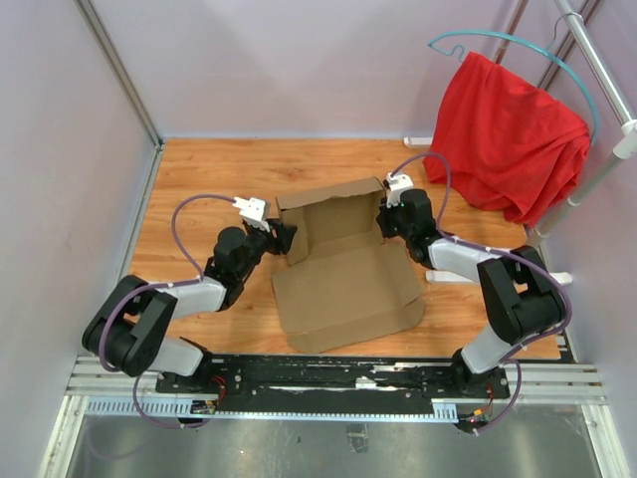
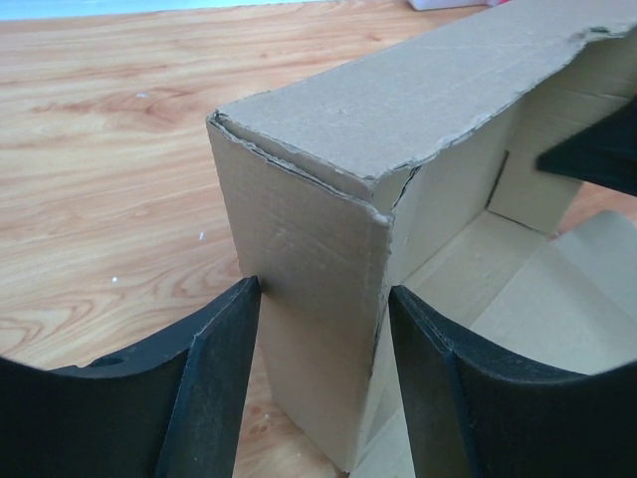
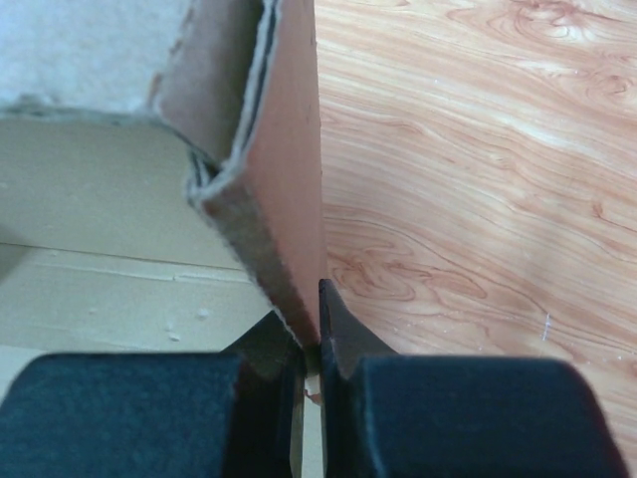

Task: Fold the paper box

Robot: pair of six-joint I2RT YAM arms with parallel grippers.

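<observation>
At mid-table, paper box (image 1: 343, 269) half-raised, long axis left-right between 2 arms: left gripper (image 2: 323, 388) spread, straddling its left corner; right gripper (image 3: 311, 358) clamped on right wall.

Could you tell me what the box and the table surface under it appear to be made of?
The paper box looks like plain brown corrugated cardboard, matte and unprinted; its torn, layered edges show this in both wrist views. The table looks like wood or wood-grain laminate with a light sheen, going by the printed-looking grain; which one is unclear.
</observation>
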